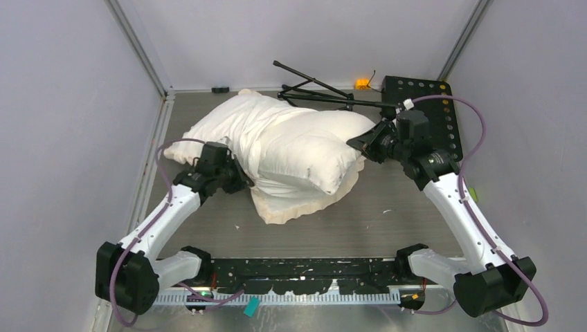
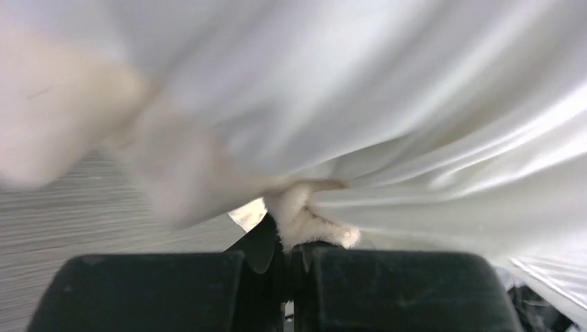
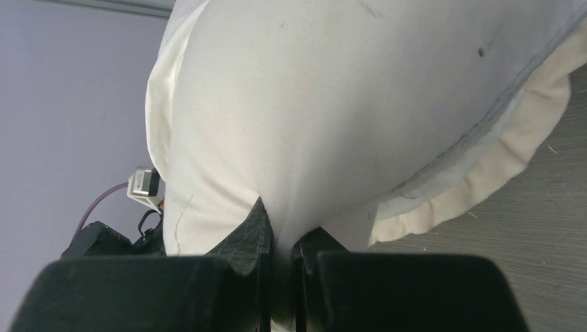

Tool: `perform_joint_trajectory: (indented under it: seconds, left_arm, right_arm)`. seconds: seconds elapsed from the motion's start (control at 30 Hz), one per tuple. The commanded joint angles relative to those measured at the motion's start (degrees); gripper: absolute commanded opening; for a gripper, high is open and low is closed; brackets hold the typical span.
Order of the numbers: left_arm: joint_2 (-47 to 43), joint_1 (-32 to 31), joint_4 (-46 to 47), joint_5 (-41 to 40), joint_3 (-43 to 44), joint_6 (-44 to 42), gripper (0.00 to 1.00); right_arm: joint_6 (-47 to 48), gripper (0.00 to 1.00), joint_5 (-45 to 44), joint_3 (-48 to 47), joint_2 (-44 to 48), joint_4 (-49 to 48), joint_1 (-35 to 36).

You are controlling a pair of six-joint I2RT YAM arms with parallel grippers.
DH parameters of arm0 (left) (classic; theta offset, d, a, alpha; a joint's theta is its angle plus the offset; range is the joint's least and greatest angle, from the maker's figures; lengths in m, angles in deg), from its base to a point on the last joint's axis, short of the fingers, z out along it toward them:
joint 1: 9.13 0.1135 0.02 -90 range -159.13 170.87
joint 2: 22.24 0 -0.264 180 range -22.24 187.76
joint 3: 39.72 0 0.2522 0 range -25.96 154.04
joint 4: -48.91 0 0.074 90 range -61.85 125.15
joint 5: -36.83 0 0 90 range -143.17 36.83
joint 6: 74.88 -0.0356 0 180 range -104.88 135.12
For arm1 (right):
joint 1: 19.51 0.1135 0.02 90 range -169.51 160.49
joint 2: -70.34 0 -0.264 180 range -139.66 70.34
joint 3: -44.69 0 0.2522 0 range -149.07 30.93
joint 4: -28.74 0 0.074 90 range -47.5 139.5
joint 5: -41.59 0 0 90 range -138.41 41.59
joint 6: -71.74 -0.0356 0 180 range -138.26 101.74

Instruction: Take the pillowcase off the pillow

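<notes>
Left tool [image 2: 285,245] pinches cream pillowcase [image 2: 429,138] fabric; right tool [image 3: 280,232] pinches plump off-white pillow [image 3: 332,104].

The pillow [image 1: 311,152] lies in the middle of the table [image 1: 401,214], its right half bare, while the wrinkled pillowcase [image 1: 232,128] covers the left half and its frill [image 1: 297,206] shows under it at the near side. The left gripper [image 1: 240,178] touches the pillowcase at its near left side, and the right gripper [image 1: 363,144] touches the right end of the pillow. Behind them a black tripod [image 1: 315,91] lies beside a black plate [image 1: 432,104] with holes
</notes>
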Motion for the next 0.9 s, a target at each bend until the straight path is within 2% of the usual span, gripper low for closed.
perform_joint_trajectory:
  seconds: [0.0, 0.23, 0.33, 0.47, 0.53, 0.63, 0.7, 0.87]
  left_arm:
    - [-1.70, 11.00, -5.29, -2.47, 3.03, -6.49, 0.00]
    - [-0.07, 20.94, -5.73, -2.03, 5.87, -7.55, 0.00]
    - [0.33, 22.20, -6.29, -1.64, 8.64, -7.73, 0.00]
    - [-0.23, 22.27, -7.64, -2.50, 14.68, -9.32, 0.00]
    - [-0.19, 22.23, -9.16, -3.50, 18.50, -10.29, 0.00]
    - [0.58, 22.20, -9.90, -3.11, 22.72, -11.57, 0.00]
    - [1.77, 22.27, -9.51, -0.54, 24.49, -12.19, 0.00]
    - [5.62, 22.19, -8.06, 7.63, 26.96, -12.72, 0.00]
  right_arm:
    - [-1.22, 0.00, -8.13, -5.33, 3.75, 0.25, -2.74]
    - [4.44, 0.00, -16.02, -12.48, 4.36, 8.26, -5.29]
    - [7.40, 0.00, -14.52, -12.74, 3.31, 9.90, -5.28]
    - [10.58, 0.02, -7.67, -13.62, 0.01, 12.06, -5.28]
    - [11.98, 0.10, -4.94, -13.64, -1.29, 12.28, -5.29]
    - [15.61, 0.29, -1.85, -13.48, -2.31, 12.27, -5.28]
    - [19.26, 0.40, 1.93, -13.03, -2.64, 12.20, -5.22]
    - [26.95, 0.76, 8.85, -13.08, -3.17, 13.85, -5.27]
